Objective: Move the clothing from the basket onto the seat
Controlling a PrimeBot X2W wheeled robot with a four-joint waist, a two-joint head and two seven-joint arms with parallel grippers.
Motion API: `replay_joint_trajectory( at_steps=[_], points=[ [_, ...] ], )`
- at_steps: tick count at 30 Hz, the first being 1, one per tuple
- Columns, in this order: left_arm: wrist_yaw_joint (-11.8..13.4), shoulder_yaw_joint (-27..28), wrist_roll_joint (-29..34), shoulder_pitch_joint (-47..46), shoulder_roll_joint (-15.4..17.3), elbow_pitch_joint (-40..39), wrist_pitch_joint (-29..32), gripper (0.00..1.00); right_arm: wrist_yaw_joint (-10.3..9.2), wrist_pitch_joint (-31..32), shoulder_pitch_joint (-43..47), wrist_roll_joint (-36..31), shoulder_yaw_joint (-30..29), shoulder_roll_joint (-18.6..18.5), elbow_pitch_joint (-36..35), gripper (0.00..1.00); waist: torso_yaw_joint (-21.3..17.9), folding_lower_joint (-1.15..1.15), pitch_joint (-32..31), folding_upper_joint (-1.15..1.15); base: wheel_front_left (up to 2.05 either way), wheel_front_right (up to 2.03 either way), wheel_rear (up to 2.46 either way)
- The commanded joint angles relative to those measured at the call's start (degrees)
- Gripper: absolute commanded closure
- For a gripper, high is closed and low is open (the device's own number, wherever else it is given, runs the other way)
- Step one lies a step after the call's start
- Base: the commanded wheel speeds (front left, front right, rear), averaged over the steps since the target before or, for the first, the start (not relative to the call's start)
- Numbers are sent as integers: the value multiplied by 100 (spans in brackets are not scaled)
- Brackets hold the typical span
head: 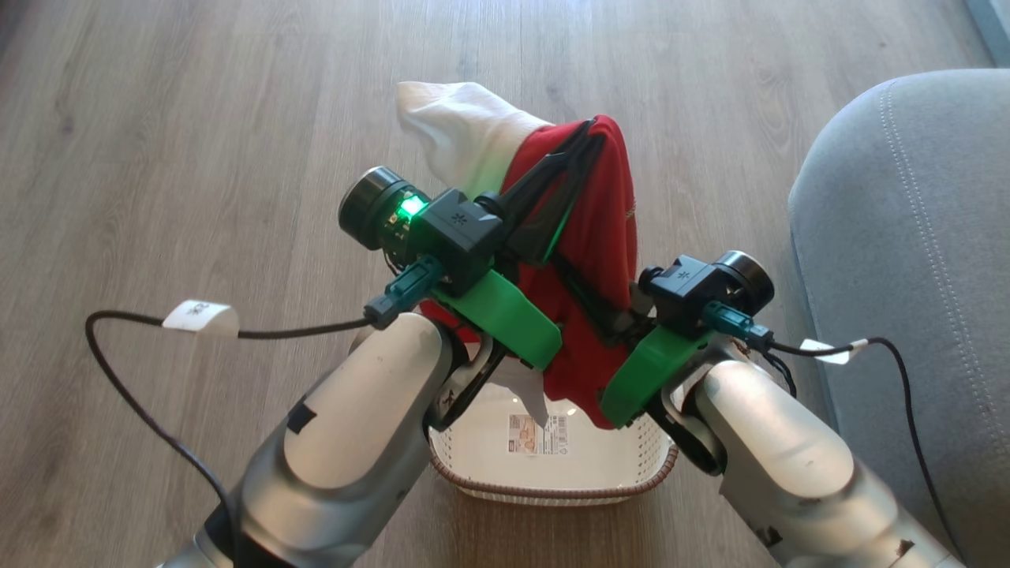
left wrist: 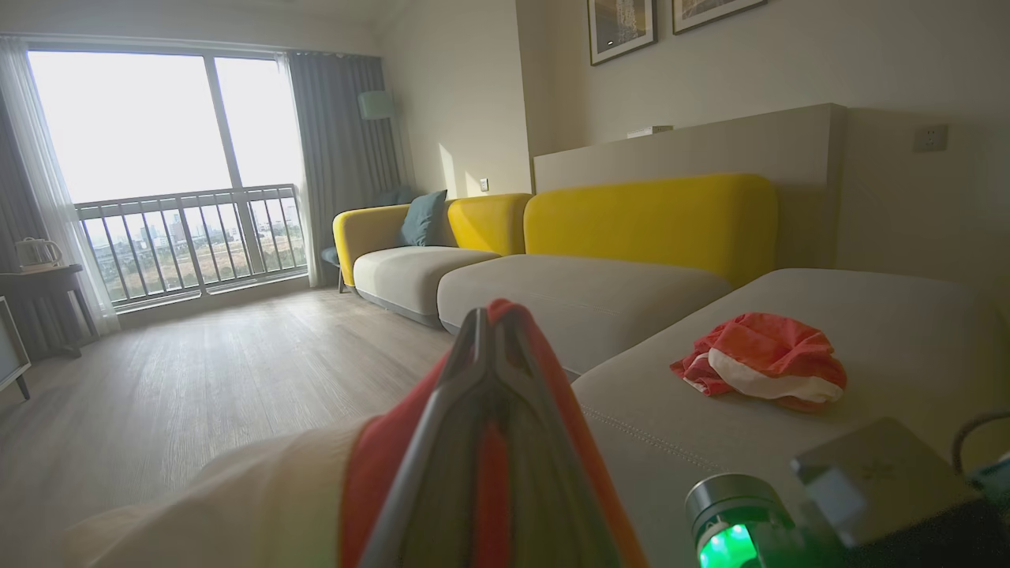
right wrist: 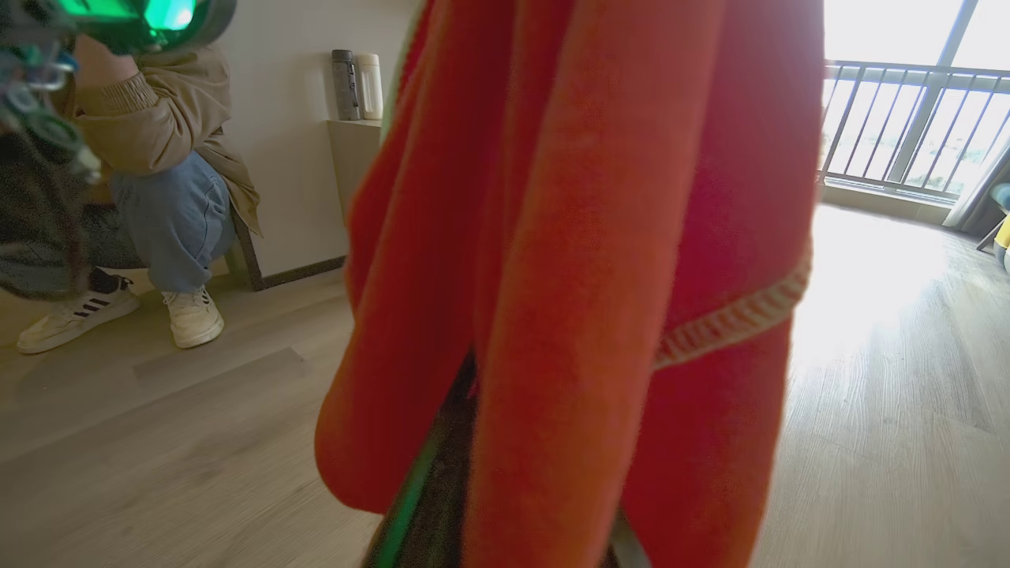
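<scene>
Head view: the left gripper [head: 585,136] is clenched on the clothing [head: 600,237], which hangs above the basket [head: 552,485], left of the seat [head: 907,237]; the right gripper [head: 580,292] reaches into the red folds, and I cannot tell its grip. Left wrist view: the fingers [left wrist: 465,371] pinch red cloth, and another garment [left wrist: 761,363] lies on the seat. Right wrist view: the clothing drapes over the fingers, with a person [right wrist: 158,173] crouching beyond
</scene>
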Motion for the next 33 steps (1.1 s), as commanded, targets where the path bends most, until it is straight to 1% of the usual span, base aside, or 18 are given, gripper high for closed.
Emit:
replay_joint_trajectory(
  at_steps=[1, 6, 7, 8, 9, 12, 16, 17, 18, 20, 21, 22, 25, 29, 33],
  points=[
    [49, 183, -65, -277, 50, -196, -55, 100, -2, -37, -214, 53, 28, 95, -142, 100, 21, 0, 24, 0, 0, 0, 0],
    [77, 207, -95, -262, 50, -99, -55, 100, -2, -37, -190, 96, -186, 81, -282, 100, 30, 0, 82, 0, 0, 0, 0],
    [71, 210, -111, -260, 50, -66, -55, 92, -2, -37, -162, 93, -272, 66, -325, 100, 22, 0, 90, 0, 0, 0, 0],
    [68, 224, -117, -263, 50, -57, -55, 53, -2, -37, -129, 87, -374, 49, -383, 100, 8, 0, 102, 0, 0, 0, 0],
    [66, 232, -101, -264, 50, -36, -55, 0, -2, -37, -87, 84, -496, 30, -450, 100, -5, 0, 114, 0, 0, 0, 0],
    [51, 290, -57, -232, 50, 30, -55, 0, -2, -37, 77, 50, -914, -41, -648, 100, -74, 0, 150, 0, 0, 0, 0],
    [-47, 399, -13, -141, 53, 148, -55, 0, -2, -37, 318, -21, -1524, -146, -918, 100, -232, 0, 183, 0, 0, 0, 0],
    [-84, 423, -5, -112, 53, 174, -55, 0, -2, -37, 373, -35, -1676, -169, -992, 100, -284, 0, 190, 0, 0, 0, 0],
    [-150, 474, 13, -48, 58, 241, -55, 0, -2, -37, 475, -69, -1960, -199, -1139, 100, -418, 0, 190, 0, 0, 0, 0],
    [-217, 527, 34, 22, 63, 287, -55, 0, -2, -37, 571, -107, -2188, -219, -1281, 100, -573, 0, 188, 0, 0, 0, 0],
    [-217, 527, 34, 22, 63, 287, -55, 0, -2, -37, 571, -107, -2188, -219, -1281, 100, -573, 0, 188, 0, 0, 0, 0],
    [-289, 563, 54, 101, 73, 335, -55, 0, -2, -37, 651, -138, -2347, -228, -1389, 100, -752, 0, 181, 0, 0, 0, 0],
    [-406, 561, 74, 222, 96, 429, -55, 0, -2, -37, 727, -156, -2468, -216, -1516, 100, -1057, 0, 166, 0, 0, 0, 0],
    [-508, 574, 76, 355, 147, 566, -55, 0, -2, -37, 782, -146, -2459, -158, -1609, 100, -1543, 0, 138, 0, 0, 0, 0],
    [-557, 641, 104, 476, 160, 579, -55, 0, -2, -37, 791, -129, -2414, -116, -1673, 100, -2055, 0, 117, 0, 0, 0, 0]
  ],
)
